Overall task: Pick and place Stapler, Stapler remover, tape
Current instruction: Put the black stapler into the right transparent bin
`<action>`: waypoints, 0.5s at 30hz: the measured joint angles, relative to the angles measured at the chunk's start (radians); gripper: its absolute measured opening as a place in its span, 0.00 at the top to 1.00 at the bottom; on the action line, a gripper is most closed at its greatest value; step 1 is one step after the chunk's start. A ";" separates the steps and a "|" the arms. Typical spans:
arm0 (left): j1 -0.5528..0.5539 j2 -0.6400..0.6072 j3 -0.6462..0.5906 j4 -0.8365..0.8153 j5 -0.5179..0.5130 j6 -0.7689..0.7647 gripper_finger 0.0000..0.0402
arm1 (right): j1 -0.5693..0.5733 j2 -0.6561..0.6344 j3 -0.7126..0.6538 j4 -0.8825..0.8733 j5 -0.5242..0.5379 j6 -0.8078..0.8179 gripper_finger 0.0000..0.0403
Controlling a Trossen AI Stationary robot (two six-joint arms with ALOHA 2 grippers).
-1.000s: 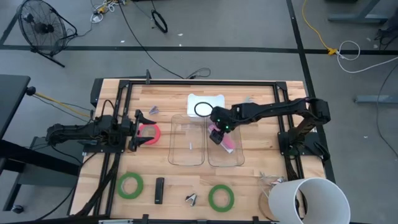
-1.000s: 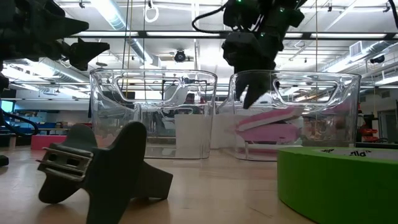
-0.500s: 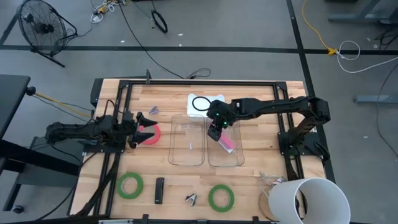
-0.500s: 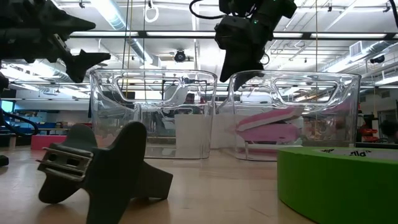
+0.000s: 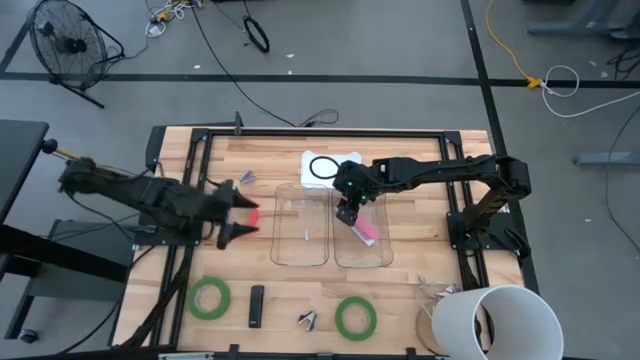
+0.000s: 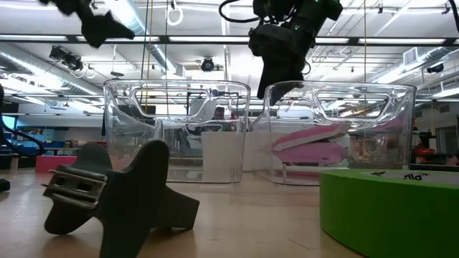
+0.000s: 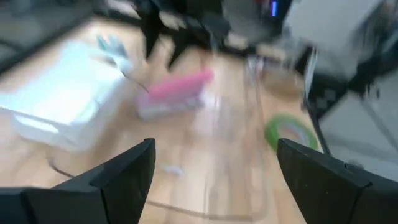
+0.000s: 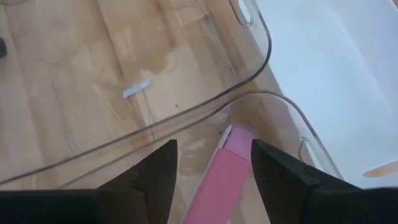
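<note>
Your right gripper [image 5: 347, 212] hangs released above the pink stapler [image 5: 362, 229] in its bin [image 5: 384, 255]; left gripper [image 5: 233, 210] gapes empty.

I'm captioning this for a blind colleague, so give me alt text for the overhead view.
The right gripper hangs open over a clear bin holding a pink stapler. The left gripper, jaws open, is beside the other clear bin; two green tape rolls lie near the table's front edge.

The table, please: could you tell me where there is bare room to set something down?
Bare wood lies right of the right bin, and between the left bin and the left green tape roll. The front edge is crowded: black stapler, staple remover.
</note>
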 joint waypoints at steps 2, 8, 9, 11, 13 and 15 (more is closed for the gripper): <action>-0.046 0.106 0.115 -0.143 0.015 -0.052 0.16 | 0.000 0.000 0.000 -0.019 0.000 -0.011 0.50; -0.175 0.378 0.386 -0.517 0.121 -0.381 0.16 | 0.000 0.000 0.000 -0.097 0.035 -0.032 0.50; -0.195 0.412 0.408 -0.551 0.139 -0.450 0.16 | 0.000 0.000 0.000 -0.109 0.051 -0.032 0.50; -0.231 0.479 0.439 -0.601 0.187 -0.594 0.16 | 0.000 0.000 0.000 -0.131 0.076 -0.032 0.50; -0.264 0.534 0.447 -0.610 0.239 -0.743 0.16 | 0.000 0.000 0.000 -0.137 0.081 -0.032 0.50; -0.300 0.581 0.447 -0.610 0.272 -0.889 0.16 | 0.000 0.000 0.000 -0.137 0.080 -0.032 0.50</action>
